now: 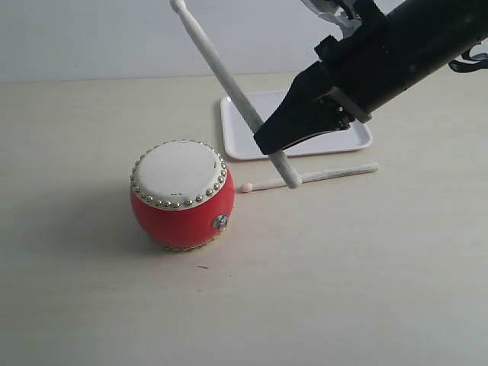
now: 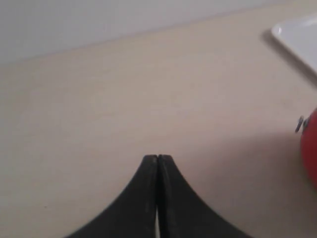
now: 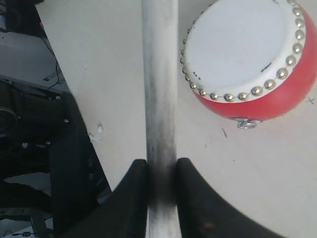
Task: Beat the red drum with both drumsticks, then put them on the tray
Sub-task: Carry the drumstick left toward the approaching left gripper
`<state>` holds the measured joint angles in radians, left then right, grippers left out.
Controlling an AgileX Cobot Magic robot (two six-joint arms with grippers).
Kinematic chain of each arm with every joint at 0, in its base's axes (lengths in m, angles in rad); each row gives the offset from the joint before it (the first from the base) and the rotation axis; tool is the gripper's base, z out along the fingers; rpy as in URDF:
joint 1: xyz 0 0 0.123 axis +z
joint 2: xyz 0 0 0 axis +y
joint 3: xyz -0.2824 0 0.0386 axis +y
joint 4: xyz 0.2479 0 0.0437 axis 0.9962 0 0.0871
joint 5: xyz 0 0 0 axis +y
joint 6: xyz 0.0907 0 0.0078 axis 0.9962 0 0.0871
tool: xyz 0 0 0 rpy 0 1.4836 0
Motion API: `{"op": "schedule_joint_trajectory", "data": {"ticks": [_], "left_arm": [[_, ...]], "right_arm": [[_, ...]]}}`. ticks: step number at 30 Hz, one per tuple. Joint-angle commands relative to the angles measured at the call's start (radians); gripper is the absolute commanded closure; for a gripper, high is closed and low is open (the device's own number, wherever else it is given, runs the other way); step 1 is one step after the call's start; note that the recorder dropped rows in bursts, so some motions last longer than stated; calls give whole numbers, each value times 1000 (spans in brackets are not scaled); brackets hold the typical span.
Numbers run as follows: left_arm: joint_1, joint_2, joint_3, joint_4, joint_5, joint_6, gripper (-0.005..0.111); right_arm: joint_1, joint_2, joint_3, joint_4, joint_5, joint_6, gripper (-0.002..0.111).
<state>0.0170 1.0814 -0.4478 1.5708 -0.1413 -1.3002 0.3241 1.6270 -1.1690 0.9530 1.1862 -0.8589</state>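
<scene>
Exterior view has the right pincer (image 1: 268, 145) clamped on one drumstick (image 1: 219, 69) held aloft beside the red drum (image 1: 181, 194), the other drumstick (image 1: 320, 177) lying on the desk (image 1: 366, 290) just short of the tray (image 1: 238, 141), the left pincer (image 2: 157, 159) pressed together empty, so two-stick beating and traying seem undone.

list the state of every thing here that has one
red drum: upright on the table, skin up, untouched
held drumstick: tilted in the air, clamped by the right gripper
other drumstick: lying flat on the table beside the tray
tray: flat on the table, no drumstick in it
right gripper: shut on the held drumstick
left gripper: shut, empty
</scene>
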Motion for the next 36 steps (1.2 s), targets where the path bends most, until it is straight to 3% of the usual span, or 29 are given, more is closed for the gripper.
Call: {"op": "schedule_joint_trajectory", "data": {"ticks": [1,5,11,13,17,21,22,25,27,32,36], "left_arm": [[1,83,1,64,141,-145,107],[1,120,6,67,161,-133,107],[1,192,17,35,501,81,107],[1,199,17,-37,471,92,107],[-13,199,21,-340,245,261,107],[-134,183,28,-547,268,330,107],[-174,178,28,-602,314,366,107],[-335,174,20,-842,550,736,107],[-406,176,-12,-1040,734,986,107],[-422,171,-140,-1389,1007,1088,107],[-422,148,-233,-1676,1027,1229,107]], "right_arm": [[2,-9,-5,15,24,1,108],[2,-9,-5,15,24,1,108],[2,-9,-5,11,-11,-3,108],[2,-9,-5,11,-16,-3,108],[2,-9,-5,11,-11,-3,108],[2,-9,-5,11,10,-3,108],[2,-9,-5,11,12,-3,108],[2,-9,-5,4,15,-3,108],[2,-9,-5,4,13,-3,108],[2,-9,-5,7,32,4,108],[2,-9,-5,27,35,16,108]]}}
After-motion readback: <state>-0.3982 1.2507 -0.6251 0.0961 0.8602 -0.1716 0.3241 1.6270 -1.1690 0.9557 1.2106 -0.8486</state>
